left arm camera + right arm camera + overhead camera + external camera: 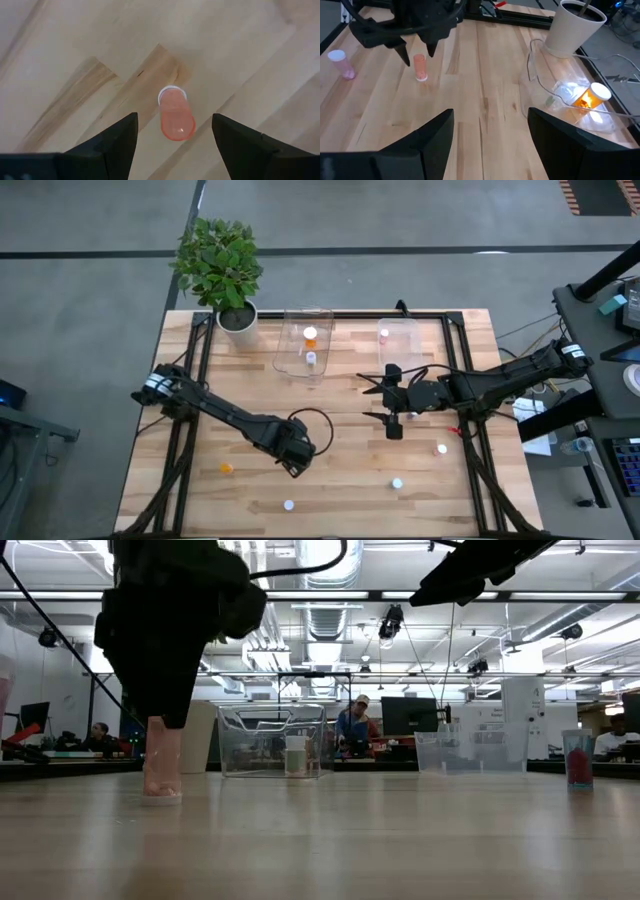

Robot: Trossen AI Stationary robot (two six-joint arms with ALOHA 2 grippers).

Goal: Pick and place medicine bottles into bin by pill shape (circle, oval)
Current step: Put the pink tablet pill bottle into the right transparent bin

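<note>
one pink bottle point(176, 119), upside down, stands between the left gripper's point(172, 132) spread fingers, untouched; bare wood all round; right gripper point(490, 132) open, well apart.

This is a robotics lab or industrial workshop hall, not a home. In the low view, past the left claw point(160, 720), exposed silver ventilation ducts point(325, 615) and rows of strip lights run under a high open ceiling. Beyond the wooden tabletop point(330, 480), behind the clear tubs, a seated person point(352, 730) works at a bench beside a dark monitor point(408, 716); another person point(98, 738) sits further to the side of the left claw. From above, the tabletop stands in a black metal frame point(470, 330) on a grey concrete floor point(90, 280), with cables and equipment benches point(600, 310) behind the right arm. A potted plant point(222, 270) sits at one corner.
</note>
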